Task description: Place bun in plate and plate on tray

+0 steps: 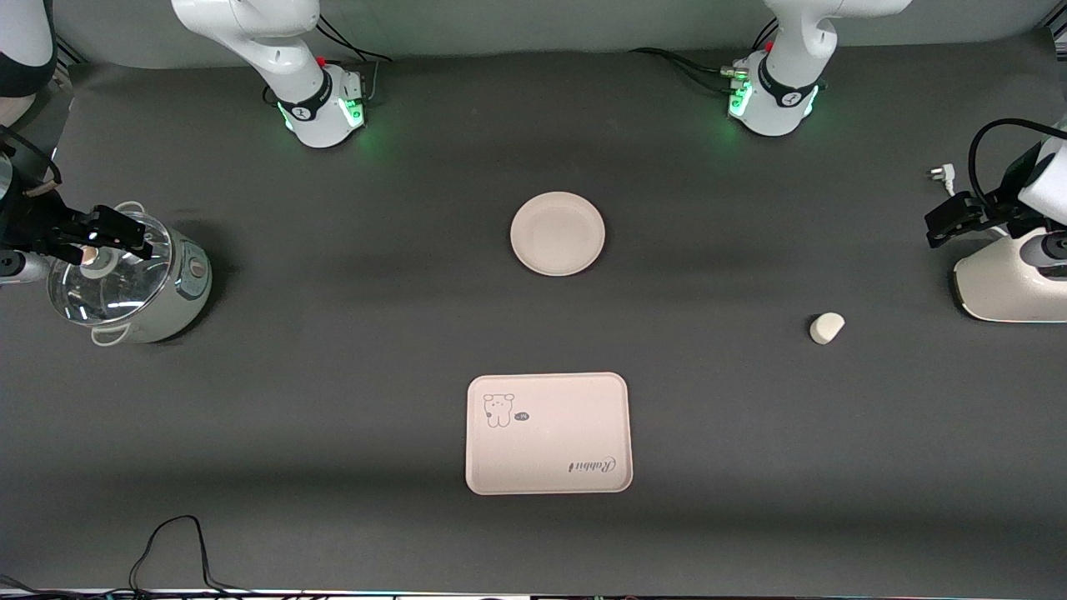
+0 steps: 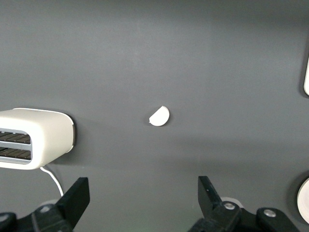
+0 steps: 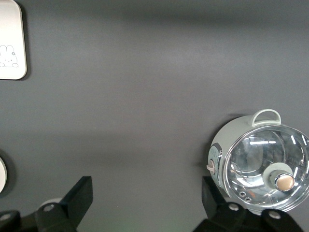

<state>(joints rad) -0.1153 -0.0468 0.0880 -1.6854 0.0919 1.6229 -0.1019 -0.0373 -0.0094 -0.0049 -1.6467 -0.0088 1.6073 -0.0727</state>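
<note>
The bun lies on the dark mat toward the left arm's end; it also shows in the left wrist view. The round plate sits mid-table, bare. The tray with the "Rabbit" print lies nearer to the front camera than the plate, bare. My left gripper is open and empty, up in the air beside the toaster; it also shows in the left wrist view. My right gripper is open and empty over the pot's glass lid; it also shows in the right wrist view.
A white toaster stands at the left arm's end, with a plug lying beside it. A pale green pot with a glass lid stands at the right arm's end. A black cable lies at the front edge.
</note>
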